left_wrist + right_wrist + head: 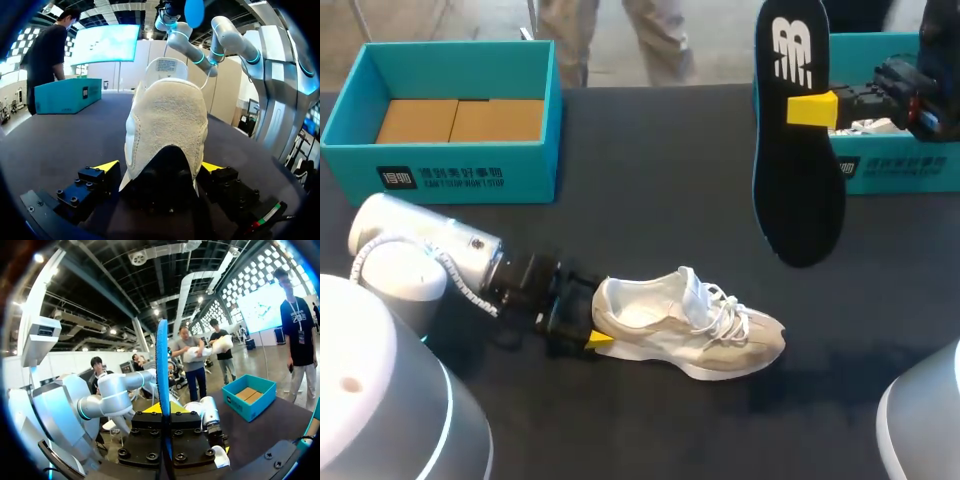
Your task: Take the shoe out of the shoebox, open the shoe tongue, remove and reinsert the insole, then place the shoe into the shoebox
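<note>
L gripper [592, 320] clamps shoe [690, 325] heel on table [650, 220]. R gripper [808, 108] pinches insole [800, 170] upright, high up. Risk: narrow grip, so insole may twist or slip on reinsertion.

The left arm [420, 250] was a fat silver tube with blue rings; its black gripper [598, 315] had yellow tips.

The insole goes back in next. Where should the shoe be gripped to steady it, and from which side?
The heel, from behind, as the left gripper has it: the shoe stands on its sole, its heel is narrow, and that leaves the opening free for the insole.
</note>
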Action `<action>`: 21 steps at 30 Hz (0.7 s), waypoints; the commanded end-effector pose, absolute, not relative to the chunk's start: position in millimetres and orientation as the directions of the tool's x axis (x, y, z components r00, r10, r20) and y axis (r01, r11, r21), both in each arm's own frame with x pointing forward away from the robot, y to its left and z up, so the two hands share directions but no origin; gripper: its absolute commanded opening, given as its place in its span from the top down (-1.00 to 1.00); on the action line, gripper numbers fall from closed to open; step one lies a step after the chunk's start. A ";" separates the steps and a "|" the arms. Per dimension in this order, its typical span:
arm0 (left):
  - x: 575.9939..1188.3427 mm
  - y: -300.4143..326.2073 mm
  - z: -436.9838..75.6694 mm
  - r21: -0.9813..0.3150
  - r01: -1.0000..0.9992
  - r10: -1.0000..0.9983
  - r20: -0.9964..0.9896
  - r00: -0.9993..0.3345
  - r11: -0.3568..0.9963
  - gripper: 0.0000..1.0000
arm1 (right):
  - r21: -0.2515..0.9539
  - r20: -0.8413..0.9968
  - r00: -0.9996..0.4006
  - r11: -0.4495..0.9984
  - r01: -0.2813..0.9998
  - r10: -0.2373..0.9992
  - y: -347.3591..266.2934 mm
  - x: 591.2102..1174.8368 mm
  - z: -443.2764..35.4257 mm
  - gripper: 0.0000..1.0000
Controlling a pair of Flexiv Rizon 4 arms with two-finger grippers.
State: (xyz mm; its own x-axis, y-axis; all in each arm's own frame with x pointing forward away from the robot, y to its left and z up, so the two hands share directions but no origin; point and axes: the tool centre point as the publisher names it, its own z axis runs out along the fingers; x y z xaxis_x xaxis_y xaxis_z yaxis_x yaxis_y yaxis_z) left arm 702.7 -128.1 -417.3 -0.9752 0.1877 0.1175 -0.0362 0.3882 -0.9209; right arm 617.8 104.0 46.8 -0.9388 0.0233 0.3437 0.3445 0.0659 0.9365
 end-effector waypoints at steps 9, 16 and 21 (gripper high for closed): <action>701.1 -100.3 -400.5 -0.822 0.048 0.228 0.101 -0.968 0.568 -1.00 | 0.936 0.345 -0.938 0.069 0.346 0.020 106.2 621.2 46.8 1.00; 699.9 -88.0 -376.6 -0.672 0.199 0.301 0.038 -0.953 0.714 -1.00 | 0.936 0.345 -0.938 0.069 0.346 0.020 106.2 621.2 46.8 1.00; 699.7 -87.6 -373.8 -0.646 0.222 0.311 0.025 -0.950 0.730 -1.00 | 0.936 0.345 -0.938 0.069 0.346 0.020 106.2 621.2 46.8 1.00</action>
